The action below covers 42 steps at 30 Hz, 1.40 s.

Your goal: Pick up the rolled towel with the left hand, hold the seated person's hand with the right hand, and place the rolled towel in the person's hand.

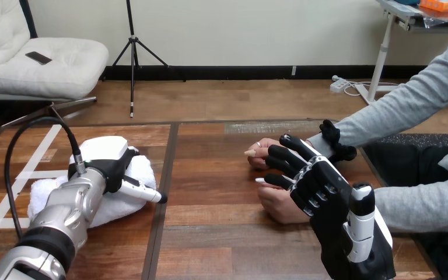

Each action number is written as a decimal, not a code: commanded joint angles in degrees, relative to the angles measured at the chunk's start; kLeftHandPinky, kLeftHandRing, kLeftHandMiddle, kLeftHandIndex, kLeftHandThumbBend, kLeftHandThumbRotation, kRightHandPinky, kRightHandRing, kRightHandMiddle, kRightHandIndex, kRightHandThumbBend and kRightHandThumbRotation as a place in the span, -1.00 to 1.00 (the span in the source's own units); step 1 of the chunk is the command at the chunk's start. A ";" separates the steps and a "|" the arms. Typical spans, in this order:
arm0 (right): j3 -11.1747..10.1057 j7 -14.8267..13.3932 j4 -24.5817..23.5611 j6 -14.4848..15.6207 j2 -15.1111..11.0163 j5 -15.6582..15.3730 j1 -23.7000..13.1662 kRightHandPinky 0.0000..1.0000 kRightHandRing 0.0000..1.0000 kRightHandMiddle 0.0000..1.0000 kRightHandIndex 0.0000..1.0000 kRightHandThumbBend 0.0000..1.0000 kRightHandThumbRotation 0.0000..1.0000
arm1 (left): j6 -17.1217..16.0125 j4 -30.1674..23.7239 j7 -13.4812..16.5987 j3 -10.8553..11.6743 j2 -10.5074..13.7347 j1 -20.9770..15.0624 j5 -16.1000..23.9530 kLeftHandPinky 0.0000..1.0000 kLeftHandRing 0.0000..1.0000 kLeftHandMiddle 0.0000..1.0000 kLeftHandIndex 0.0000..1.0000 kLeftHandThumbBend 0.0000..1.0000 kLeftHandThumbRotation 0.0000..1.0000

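Left hand [112, 169] on the towel [45, 193] by the table's [221, 239] left edge, grip unclear; right hand [325, 191] open over the person's hands [280, 205]

Left arm [70, 204] enters at the lower left, its silver forearm angled up and to the right. Left hand [108, 158] lies at centre left, back upward. Right hand [326, 198] is at the lower right, with near-straight fingers [286, 157] pointing to the upper left.
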 commanded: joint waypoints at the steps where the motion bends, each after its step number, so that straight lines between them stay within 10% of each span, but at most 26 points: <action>1: -0.37 0.27 -0.83 -1.42 0.10 0.59 -2.77 0.64 0.73 0.70 0.72 0.76 1.00 | 1.08 -2.06 -1.56 -1.29 0.76 -3.69 0.42 0.66 0.66 0.68 0.68 0.90 0.12; 24: -0.41 0.18 -0.97 -1.36 0.15 0.72 -2.77 0.65 0.73 0.70 0.72 0.74 1.00 | 8.22 -3.84 -6.10 -2.75 -0.37 -4.61 0.66 0.08 0.43 0.49 0.48 0.66 -0.51; 34: -0.49 -0.19 -1.03 -1.21 0.15 0.46 -2.75 0.65 0.73 0.70 0.72 0.74 1.00 | 10.33 -5.27 -6.17 -1.34 -0.80 -4.11 -1.55 -0.45 -0.24 -0.04 0.26 0.61 -0.94; 42: -0.49 -0.11 -0.96 -1.28 0.11 0.50 -2.75 0.65 0.72 0.70 0.72 0.75 1.00 | 10.39 -6.04 -5.21 -1.14 -0.48 -3.67 -2.89 -0.51 -0.32 -0.12 0.01 0.54 -0.99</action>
